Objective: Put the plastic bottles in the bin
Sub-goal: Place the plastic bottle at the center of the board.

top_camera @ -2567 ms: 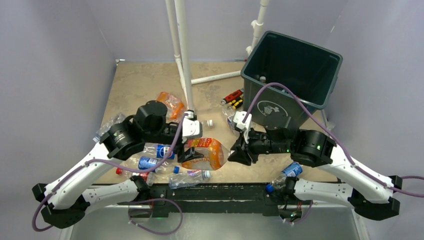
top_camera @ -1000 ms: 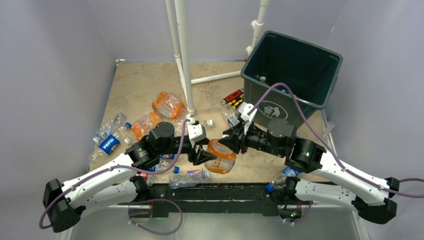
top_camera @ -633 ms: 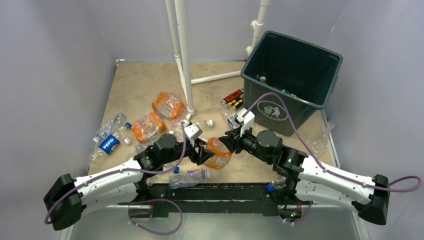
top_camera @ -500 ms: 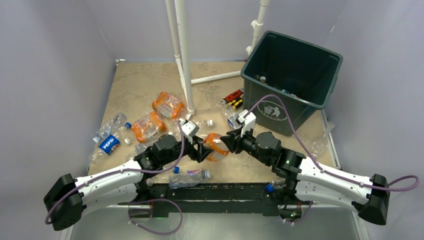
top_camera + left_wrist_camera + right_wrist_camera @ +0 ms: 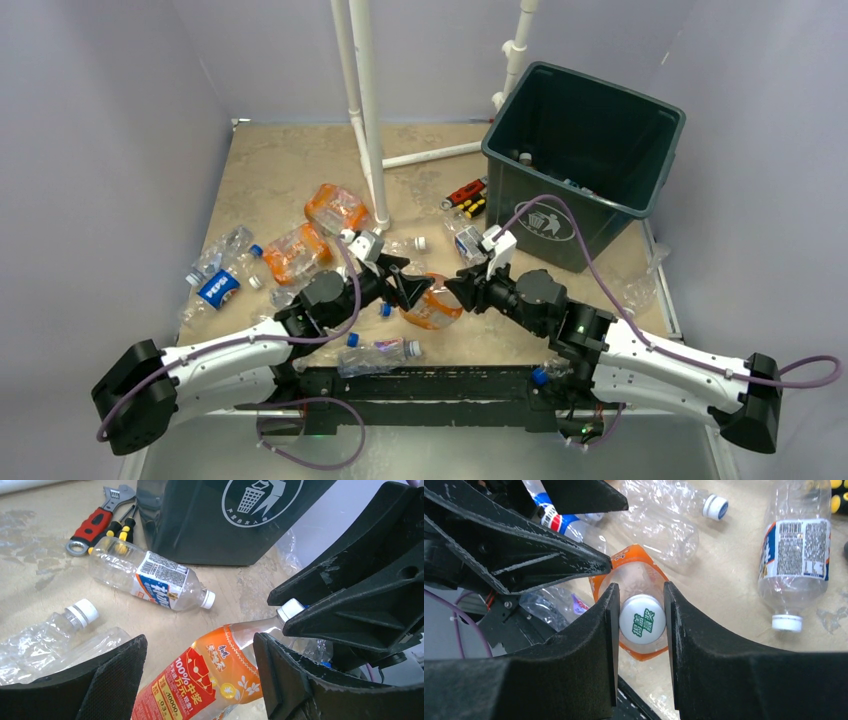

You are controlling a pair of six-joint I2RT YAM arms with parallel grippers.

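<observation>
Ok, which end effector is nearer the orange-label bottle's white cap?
Right. The right end effector is shut on the white cap; the left end effector stands open astride the bottle's labelled body.

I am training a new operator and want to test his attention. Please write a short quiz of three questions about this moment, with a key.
1. True or false: the right gripper pinches the orange bottle at its cap.
2. The left gripper is: A) shut on the bottle; B) open, with one finger on each side of the bottle; C) shut on nothing.
3. What colour is that cap?

Key: 1 true. 2 B. 3 white.
</observation>
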